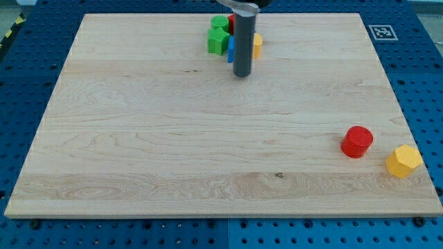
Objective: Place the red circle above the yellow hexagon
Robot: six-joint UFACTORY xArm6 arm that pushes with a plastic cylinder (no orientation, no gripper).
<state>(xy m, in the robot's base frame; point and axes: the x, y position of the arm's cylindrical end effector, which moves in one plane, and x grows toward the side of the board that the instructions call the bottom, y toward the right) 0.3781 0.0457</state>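
Observation:
The red circle [356, 141] lies near the board's right edge, toward the view's bottom. The yellow hexagon [403, 161] lies just right of it and slightly lower, close but apart. My tip [241, 75] is at the view's top centre, far up and left of both blocks. The rod stands in front of a cluster of blocks there.
A cluster sits at the top centre: two green blocks [218, 41], a blue block [232, 48], a red block [230, 23] and a yellow block [257, 45], partly hidden by the rod. The wooden board [173, 152] lies on a blue pegboard. A marker tag [381, 32] sits at top right.

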